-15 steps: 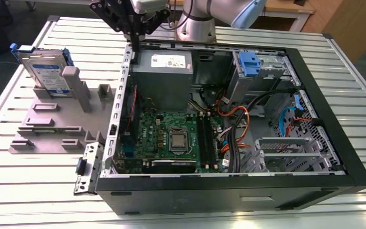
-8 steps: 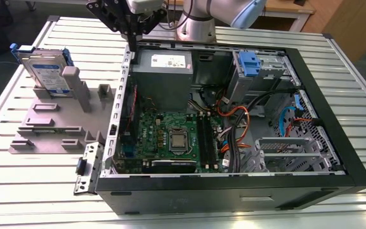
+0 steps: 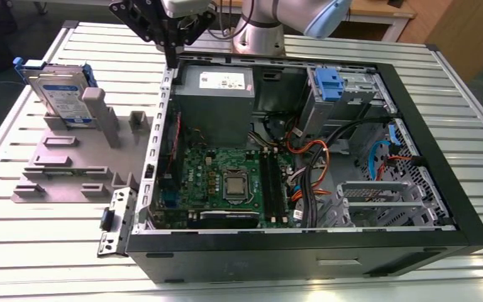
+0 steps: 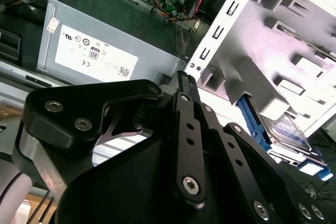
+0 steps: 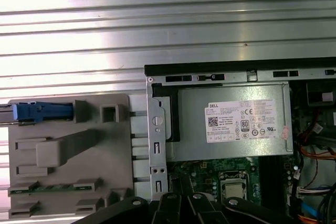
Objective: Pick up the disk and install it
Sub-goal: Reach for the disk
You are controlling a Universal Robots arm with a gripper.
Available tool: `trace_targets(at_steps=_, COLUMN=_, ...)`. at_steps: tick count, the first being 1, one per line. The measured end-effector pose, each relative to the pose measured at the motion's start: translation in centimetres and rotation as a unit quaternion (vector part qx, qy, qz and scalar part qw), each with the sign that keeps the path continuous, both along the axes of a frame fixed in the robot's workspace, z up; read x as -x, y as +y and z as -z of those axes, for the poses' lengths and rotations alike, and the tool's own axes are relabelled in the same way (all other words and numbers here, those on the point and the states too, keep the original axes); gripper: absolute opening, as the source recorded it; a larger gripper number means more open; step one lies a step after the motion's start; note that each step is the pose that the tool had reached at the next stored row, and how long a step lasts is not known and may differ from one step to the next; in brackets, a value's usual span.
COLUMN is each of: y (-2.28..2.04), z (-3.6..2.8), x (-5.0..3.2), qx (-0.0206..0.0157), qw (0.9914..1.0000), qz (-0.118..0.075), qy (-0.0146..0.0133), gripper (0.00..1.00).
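Slatted tabletop (image 3: 40, 251); upper left, a grey rack (image 3: 65, 170) stands the disk (image 3: 57, 94) upright, presumably for easy grasping; hand (image 3: 172, 61) at top centre, narrowed, empty.

Exterior view high, angled down on open computer case (image 3: 292, 258), both wrist views close, sharing its power supply (image 5: 231, 121)

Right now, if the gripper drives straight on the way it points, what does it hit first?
Likely the case's silver rear panel, beside the power supply; the gripper hangs just above that edge. Depth is unclear, so it could clip the supply instead.
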State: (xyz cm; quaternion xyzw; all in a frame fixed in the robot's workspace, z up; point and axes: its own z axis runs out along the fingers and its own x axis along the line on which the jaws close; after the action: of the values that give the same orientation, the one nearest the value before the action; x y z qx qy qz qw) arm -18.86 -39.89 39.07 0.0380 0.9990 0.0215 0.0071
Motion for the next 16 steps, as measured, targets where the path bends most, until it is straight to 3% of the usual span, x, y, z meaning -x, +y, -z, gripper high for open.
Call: trace_targets(at_steps=16, y=0.00, z=0.01, x=1.04, qx=0.0000, qw=1.00000, qz=0.000, qy=0.0000, gripper=0.11)
